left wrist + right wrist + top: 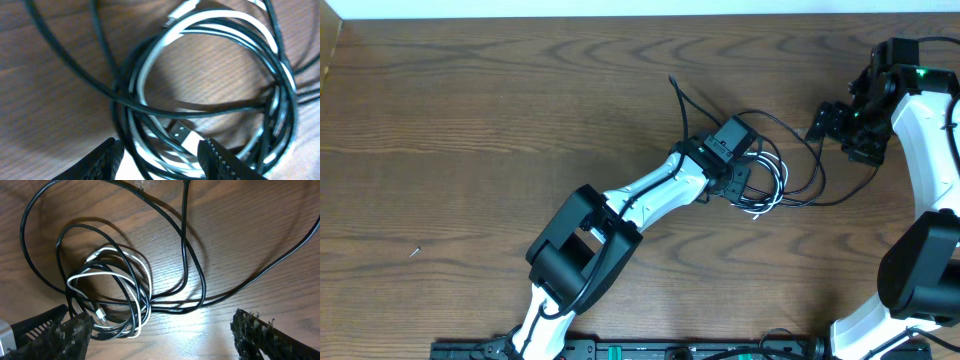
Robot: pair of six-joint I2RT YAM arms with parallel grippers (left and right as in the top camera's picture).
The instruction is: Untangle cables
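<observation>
A brown wood-grain table (470, 120) has a white strip (620, 8) along its far edge. The cables (775, 180) lie coiled right of centre. The left arm (650, 190) reaches diagonally over them, with the left gripper (160, 146) partly open astride the strands, clamping nothing. The right gripper (157, 320) hovers at far right, wide open and empty.

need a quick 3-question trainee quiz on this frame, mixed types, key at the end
1. True or false: the right gripper is shut on a cable.
2. Colours in the cable tangle: A all black, B black and white, C all white?
3. Fill in: the ___ gripper hangs over the cable tangle with its fingers either side of some strands.
Key: 1 false, it is open and empty. 2 B. 3 left gripper.
</observation>
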